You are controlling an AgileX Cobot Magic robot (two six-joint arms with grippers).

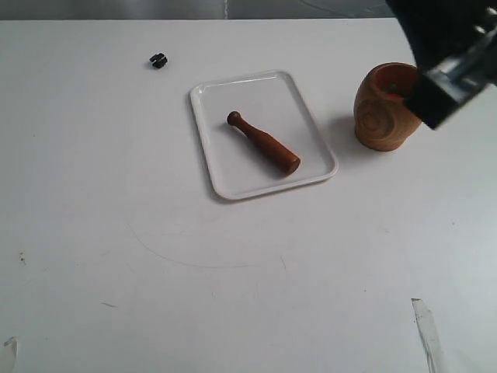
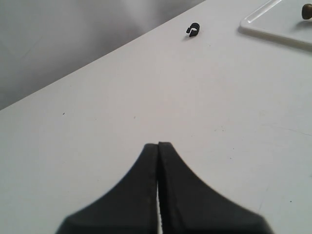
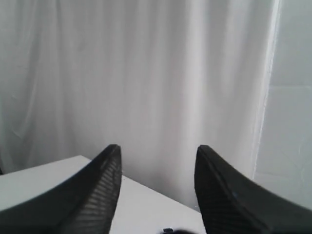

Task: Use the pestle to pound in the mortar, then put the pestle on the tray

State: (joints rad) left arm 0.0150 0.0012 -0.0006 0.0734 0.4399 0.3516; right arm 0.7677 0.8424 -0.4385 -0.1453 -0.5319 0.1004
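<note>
Left gripper (image 2: 158,146) closed, empty; right gripper (image 3: 157,157) wide open, empty. One pestle (image 1: 263,143) lies on the one tray (image 1: 299,116) toward the table's (image 1: 233,295) far edge. One mortar (image 1: 379,118) stands beside it, nearer the right edge. One black clip (image 1: 158,60) lies further left.

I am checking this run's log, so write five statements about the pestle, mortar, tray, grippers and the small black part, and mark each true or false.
1. The dark reddish-brown wooden pestle lies flat on the white rectangular plastic tray. True.
2. The rounded light-brown wooden mortar stands on the tray. False: it stands on the white table beside the tray, apart from it.
3. The right gripper holds the pestle. False: its fingers are apart with nothing between them.
4. The left gripper is shut and empty. True.
5. The small black clip lies in the tray. False: it lies on the table, apart from the tray.
</note>
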